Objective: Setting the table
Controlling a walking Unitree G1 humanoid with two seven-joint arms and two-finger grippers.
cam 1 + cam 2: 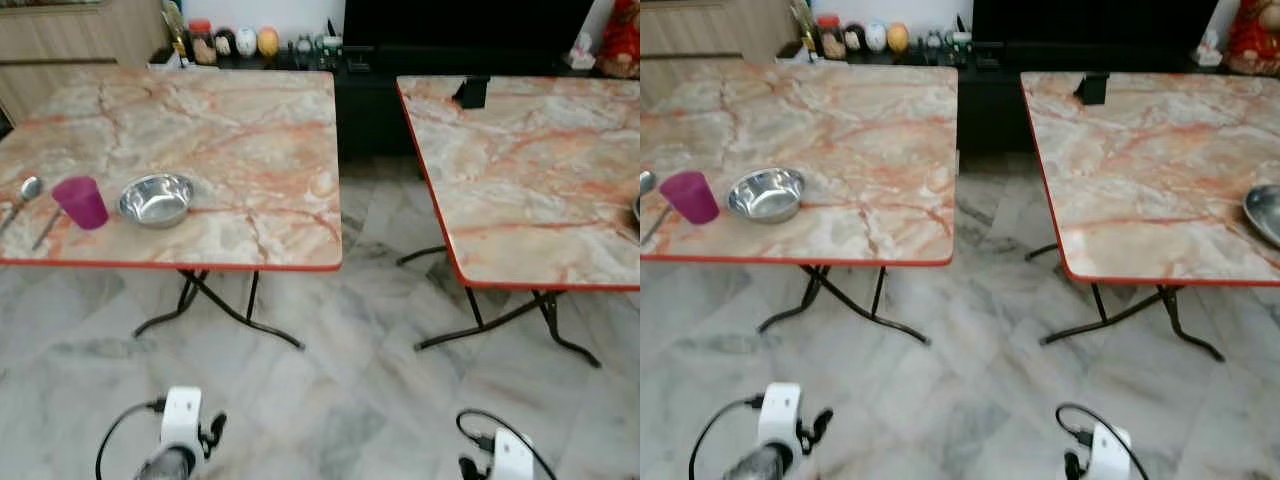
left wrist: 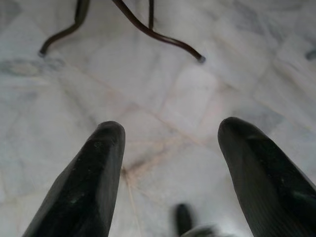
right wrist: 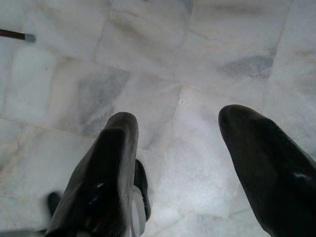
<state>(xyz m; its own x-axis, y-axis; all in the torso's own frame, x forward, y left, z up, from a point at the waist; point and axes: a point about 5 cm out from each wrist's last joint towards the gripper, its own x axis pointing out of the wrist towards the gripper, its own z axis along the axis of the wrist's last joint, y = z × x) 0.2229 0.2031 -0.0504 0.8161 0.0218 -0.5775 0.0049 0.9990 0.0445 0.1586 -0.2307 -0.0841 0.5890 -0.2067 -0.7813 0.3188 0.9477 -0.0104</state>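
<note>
On the left table [image 1: 230,120], near the middle of its front edge, stand a steel bowl [image 1: 156,199] and a magenta cup [image 1: 81,202]. A spoon [image 1: 27,190] and a thin utensil [image 1: 47,228] lie beside the cup. A steel plate [image 1: 1265,212] rests on the front part of the right table [image 1: 530,180]. Both arms hang low in front of the tables. My left gripper [image 2: 170,131] is open over the floor with nothing between its fingers. My right gripper [image 3: 180,118] is open and empty too, also above floor tiles.
The two marble-topped folding tables have red rims and curved metal legs [image 1: 225,310], with a gap of tiled floor [image 1: 380,230] between them. A small black object [image 1: 471,92] stands on the right table's far side. Behind are a dark cabinet and a shelf of jars [image 1: 235,42].
</note>
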